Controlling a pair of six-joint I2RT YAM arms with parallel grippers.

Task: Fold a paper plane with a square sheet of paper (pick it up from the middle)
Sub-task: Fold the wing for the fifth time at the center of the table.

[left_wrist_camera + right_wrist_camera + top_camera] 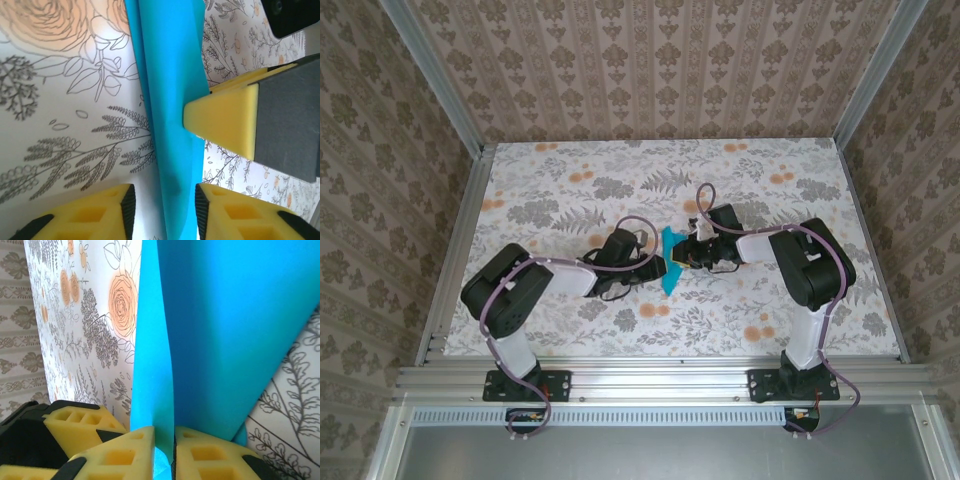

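Centrally, right gripper point(165, 441) part open around creased blue paper point(225, 330); left gripper point(164, 200) spread astride its fold, floral table point(65, 100)

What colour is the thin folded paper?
The thin folded paper is plain bright cyan-blue, clearest in the right wrist view.

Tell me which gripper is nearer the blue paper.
Right. The right gripper is part open at the blue paper, around its folded edge. The left gripper stands open astride the strip, not clamping it.
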